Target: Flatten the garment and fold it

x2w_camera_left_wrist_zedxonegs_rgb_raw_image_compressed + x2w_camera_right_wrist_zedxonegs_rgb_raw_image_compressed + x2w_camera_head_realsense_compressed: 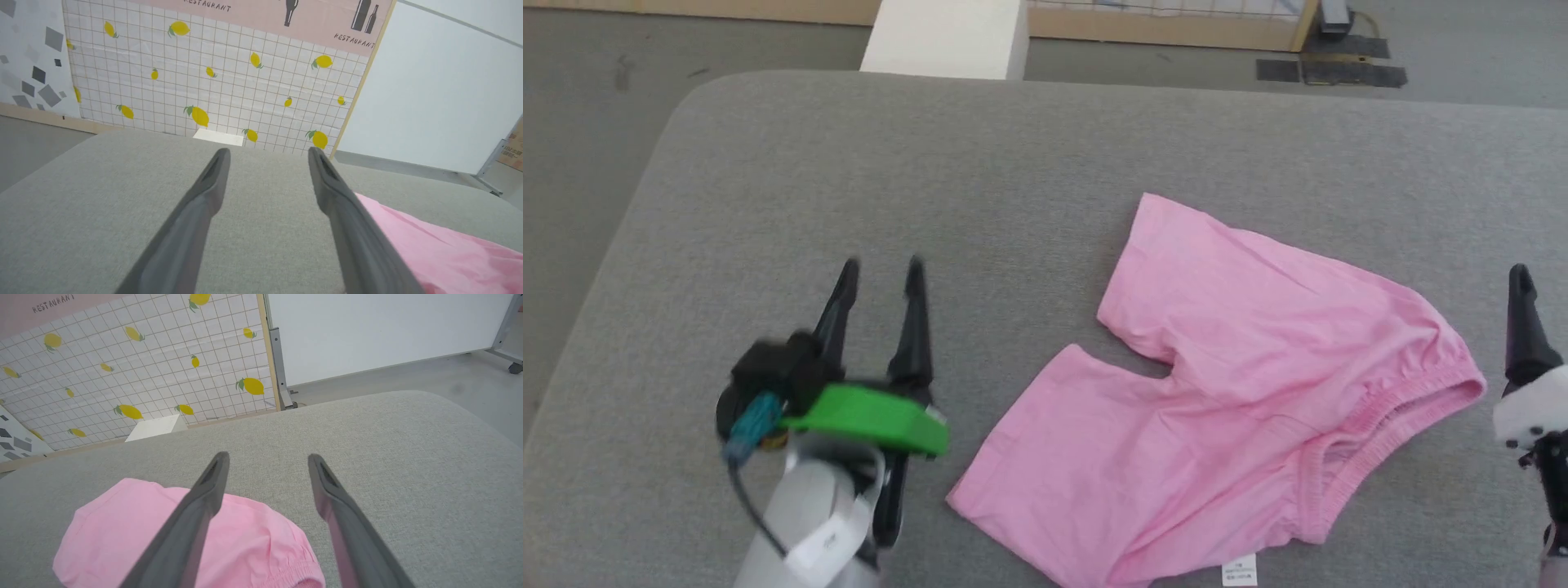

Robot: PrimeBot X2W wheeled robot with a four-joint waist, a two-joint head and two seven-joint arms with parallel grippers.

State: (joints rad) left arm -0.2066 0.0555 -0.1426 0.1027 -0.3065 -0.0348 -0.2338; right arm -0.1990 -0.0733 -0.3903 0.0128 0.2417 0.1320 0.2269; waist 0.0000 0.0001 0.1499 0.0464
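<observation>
The garment [1225,384], light pink shorts, lies spread on the grey padded table [931,163], both legs pointing left and the gathered waistband at the right. A small white label [1240,570] shows at its near edge. My left gripper [882,273] stands open to the left of the shorts, nothing between its fingers; its wrist view shows the gripper [267,153] over bare table with pink cloth [441,253] at the lower right. One finger [1521,322] of my right gripper shows at the frame's right edge, just beyond the waistband. In the right wrist view that gripper [267,457] is open and empty, with the garment [122,535] under its left finger.
A white block [943,37] stands behind the table's far edge. Beyond it are a lemon-patterned tiled wall panel [204,73] and a white board on a wheeled frame [388,330]. Grey floor surrounds the table; its left edge runs close to my left arm.
</observation>
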